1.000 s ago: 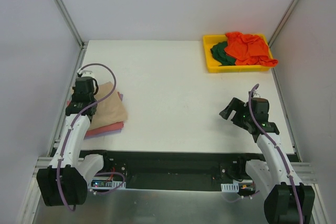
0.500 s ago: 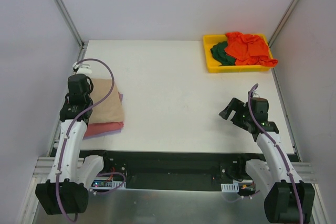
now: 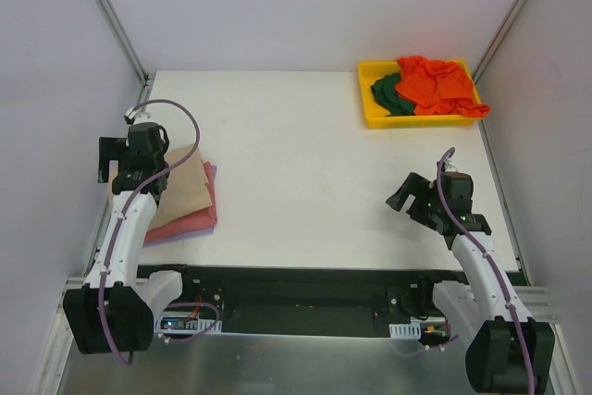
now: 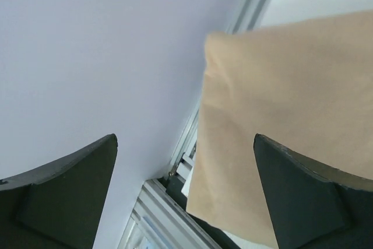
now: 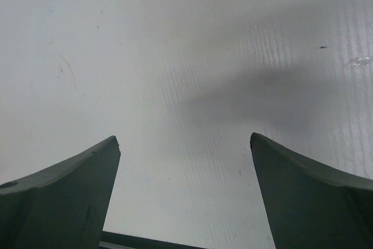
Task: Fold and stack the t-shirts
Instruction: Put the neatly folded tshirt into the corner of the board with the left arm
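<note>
Top external view, folded tan shirt (image 3: 185, 187) atop dusty-red shirt (image 3: 190, 221) at table (image 3: 296, 164) left edge, orange-red shirt (image 3: 435, 85) and green shirt (image 3: 387, 94) in yellow bin (image 3: 370, 119) far right, left gripper (image 4: 185, 139) and right gripper (image 5: 185, 139) jaws spread, empty.

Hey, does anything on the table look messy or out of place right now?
The orange-red shirt lies crumpled and spills over the near right rim of the yellow bin. At left, the tan shirt sits slightly askew on the dusty-red shirt.
</note>
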Motion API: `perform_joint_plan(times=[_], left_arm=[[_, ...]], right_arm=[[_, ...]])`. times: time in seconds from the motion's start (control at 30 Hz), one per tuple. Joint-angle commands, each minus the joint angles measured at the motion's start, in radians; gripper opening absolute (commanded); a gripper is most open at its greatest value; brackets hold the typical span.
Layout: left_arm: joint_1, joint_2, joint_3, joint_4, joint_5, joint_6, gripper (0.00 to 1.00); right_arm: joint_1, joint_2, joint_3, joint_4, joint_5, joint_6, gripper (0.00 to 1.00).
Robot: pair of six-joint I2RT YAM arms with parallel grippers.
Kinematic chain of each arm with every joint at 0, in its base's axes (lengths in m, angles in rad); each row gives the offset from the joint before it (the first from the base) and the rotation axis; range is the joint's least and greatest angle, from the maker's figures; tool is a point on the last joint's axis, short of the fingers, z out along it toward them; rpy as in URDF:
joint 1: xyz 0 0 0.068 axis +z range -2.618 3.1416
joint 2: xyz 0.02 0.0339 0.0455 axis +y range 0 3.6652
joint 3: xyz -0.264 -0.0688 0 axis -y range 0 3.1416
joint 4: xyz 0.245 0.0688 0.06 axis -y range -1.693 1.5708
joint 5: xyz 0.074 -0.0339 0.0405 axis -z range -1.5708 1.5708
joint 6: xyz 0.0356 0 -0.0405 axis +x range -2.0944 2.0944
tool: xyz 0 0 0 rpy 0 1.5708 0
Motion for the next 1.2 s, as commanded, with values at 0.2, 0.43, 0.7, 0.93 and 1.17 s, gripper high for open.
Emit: perform_joint_plan(times=[0.2,0.43,0.7,0.93,1.17], left_arm=[[0.003,-0.148,0.205,-0.166,0.267,-0.521,0.99],[0.003,-0.249,0.144,-0.135,0.801,-0.808,0.99],[-0.274,-0.295,-0.138,0.085,0.827,-0.889,0.99],[-0.577,-0.148,-0.252,0.244,0.607,-0.840,0.99],[-0.582,-0.186,-0.311,0.314,0.656,-0.808,0.99]], right_arm=[[-0.006,-0.003,0.037,0.028,0.005,-0.006,0.96],[-0.006,-0.087,-0.027,0.167,-0.035,0.036,0.96],[-0.004,-0.219,-0.089,0.275,-0.081,0.032,0.96],[-0.004,-0.345,-0.075,0.188,-0.128,-0.051,0.96],[-0.006,-0.426,-0.113,0.198,-0.148,-0.066,0.96]])
